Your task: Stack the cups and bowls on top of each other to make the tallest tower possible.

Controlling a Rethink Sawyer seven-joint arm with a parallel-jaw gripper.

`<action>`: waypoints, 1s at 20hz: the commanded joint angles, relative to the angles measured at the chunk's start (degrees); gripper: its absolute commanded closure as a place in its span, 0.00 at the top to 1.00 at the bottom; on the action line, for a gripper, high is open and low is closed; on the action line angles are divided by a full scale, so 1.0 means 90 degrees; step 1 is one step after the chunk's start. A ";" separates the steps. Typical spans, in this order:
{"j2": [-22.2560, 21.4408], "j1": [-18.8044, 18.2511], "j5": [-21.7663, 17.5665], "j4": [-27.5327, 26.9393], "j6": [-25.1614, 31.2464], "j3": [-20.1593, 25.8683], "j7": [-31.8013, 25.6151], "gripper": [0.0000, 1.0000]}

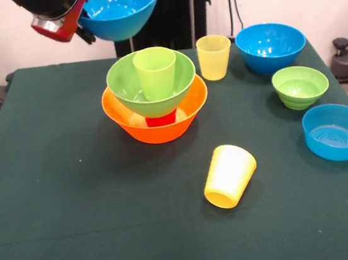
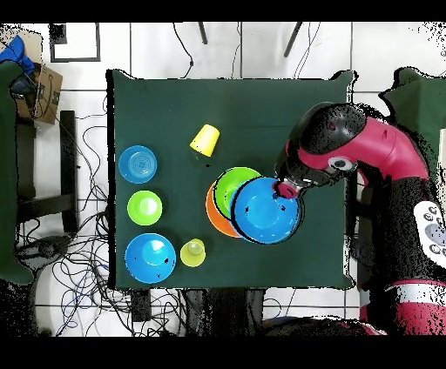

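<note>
The tower stands at mid-table: a wide orange bowl [image 1: 157, 124] [image 2: 211, 218] holds a red cup [image 1: 161, 119], which carries the large lime green bowl [image 1: 124, 85] [image 2: 228, 185] with a lime green cup [image 1: 155, 72] standing inside it. High above and slightly behind the tower hangs a medium blue bowl [image 1: 120, 10] [image 2: 266, 211], tilted. My gripper [image 1: 87, 30] [image 2: 284, 190] is shut on its rim. From overhead the held bowl covers much of the tower.
A bright yellow cup [image 1: 229, 175] [image 2: 205, 140] lies on its side near the front. A paler yellow cup [image 1: 214, 56] [image 2: 192, 252] stands upright beside a second blue bowl [image 1: 270, 46] [image 2: 150, 258]. A small green bowl [image 1: 300, 86] [image 2: 145, 207] and a shallow blue bowl [image 1: 338, 131] [image 2: 138, 164] sit along the same side.
</note>
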 commanded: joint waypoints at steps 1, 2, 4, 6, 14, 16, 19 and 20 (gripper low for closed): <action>0.0022 0.0275 0.0214 0.0393 -0.1352 0.0107 0.1651 0.00; 0.0049 0.0339 0.0229 0.0362 -0.1416 0.0074 0.1757 0.00; 0.0059 0.0454 0.0283 0.0453 -0.1752 -0.0056 0.2123 0.00; 0.0064 0.0566 0.0332 0.0604 -0.2127 -0.0170 0.2413 0.00; -0.0013 0.0914 0.0070 0.0536 -0.1642 -0.0562 0.2377 0.00; 0.0013 0.0912 0.0091 0.0453 -0.1282 -0.0553 0.2307 0.00; 0.0072 0.0919 0.0098 0.0271 -0.0725 -0.0496 0.2212 0.00; 0.0089 0.0922 0.0093 0.0218 -0.0609 -0.0477 0.2188 0.00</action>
